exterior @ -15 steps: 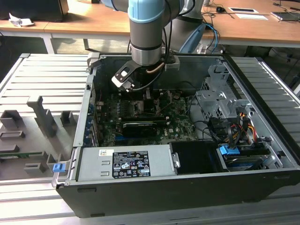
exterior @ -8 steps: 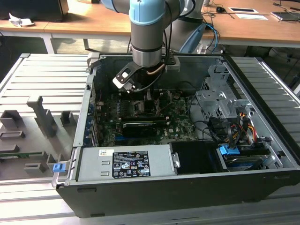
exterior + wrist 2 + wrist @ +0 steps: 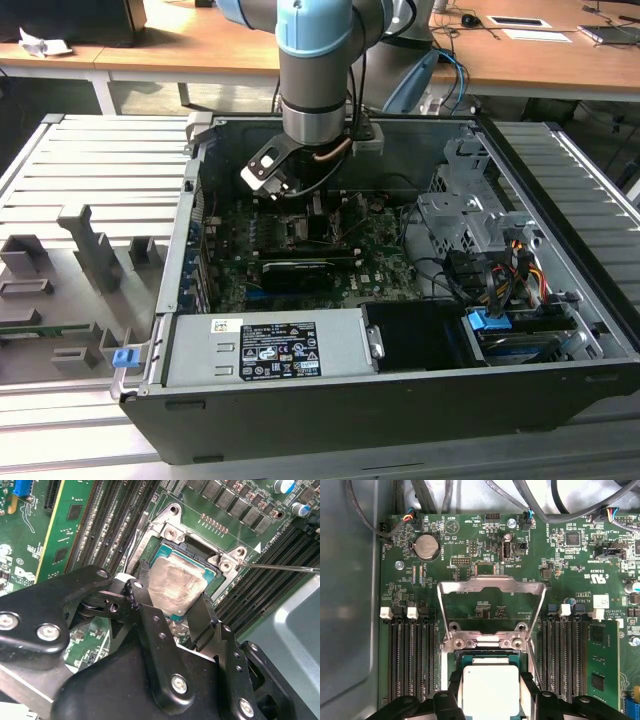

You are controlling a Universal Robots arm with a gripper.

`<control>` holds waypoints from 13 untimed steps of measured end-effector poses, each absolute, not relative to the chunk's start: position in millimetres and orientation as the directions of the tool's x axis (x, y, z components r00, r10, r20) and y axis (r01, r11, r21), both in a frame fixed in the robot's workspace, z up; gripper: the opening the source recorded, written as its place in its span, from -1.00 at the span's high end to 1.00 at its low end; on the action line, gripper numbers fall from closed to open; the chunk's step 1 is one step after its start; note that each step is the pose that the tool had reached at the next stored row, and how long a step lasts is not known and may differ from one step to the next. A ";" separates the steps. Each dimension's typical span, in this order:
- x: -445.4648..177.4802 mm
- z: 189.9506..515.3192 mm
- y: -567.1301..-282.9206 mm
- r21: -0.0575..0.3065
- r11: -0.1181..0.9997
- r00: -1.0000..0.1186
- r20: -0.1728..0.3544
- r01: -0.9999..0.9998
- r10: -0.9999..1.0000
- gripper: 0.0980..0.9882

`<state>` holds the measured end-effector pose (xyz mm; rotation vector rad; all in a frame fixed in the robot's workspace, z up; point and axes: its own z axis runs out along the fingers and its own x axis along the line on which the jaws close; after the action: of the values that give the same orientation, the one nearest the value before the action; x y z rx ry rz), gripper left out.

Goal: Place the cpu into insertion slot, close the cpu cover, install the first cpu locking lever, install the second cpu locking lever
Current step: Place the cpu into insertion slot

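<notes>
My gripper [image 3: 175, 594] reaches down into the open computer case [image 3: 560, 300] over the green motherboard [image 3: 380, 262]. Its two black fingers [image 3: 454, 690] flank the cpu [image 3: 491, 691], a silvery square chip, and press its opposite edges. The chip sits level in or just above the insertion slot [image 3: 199, 549]; I cannot tell which. In the second wrist view the cpu [image 3: 176, 586] shows its smeared metal top. The cpu cover [image 3: 490, 584], a silver frame with a cut-out centre, stands swung open on its hinge beyond the slot. A thin lever rod [image 3: 280, 568] sticks out beside the slot.
Long black memory slots [image 3: 412, 660] run along both sides of the socket, with one green module [image 3: 602, 670] fitted. A grey power supply [image 3: 265, 345] lies at the case front, a drive cage [image 3: 470, 215] with coloured cables at the exterior view's right. Cables [image 3: 555, 510] hang over the board's far edge.
</notes>
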<state>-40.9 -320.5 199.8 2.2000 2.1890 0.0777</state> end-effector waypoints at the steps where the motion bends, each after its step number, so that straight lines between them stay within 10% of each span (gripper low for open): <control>1: -41.0 199.6 -320.5 0.062 -0.005 0.005 0.009 0.998 1.000 0.01; 13: -40.7 199.4 -320.4 0.062 -0.005 0.005 0.009 0.998 1.000 0.01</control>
<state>-40.7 -320.4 199.4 2.1999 2.1889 0.0775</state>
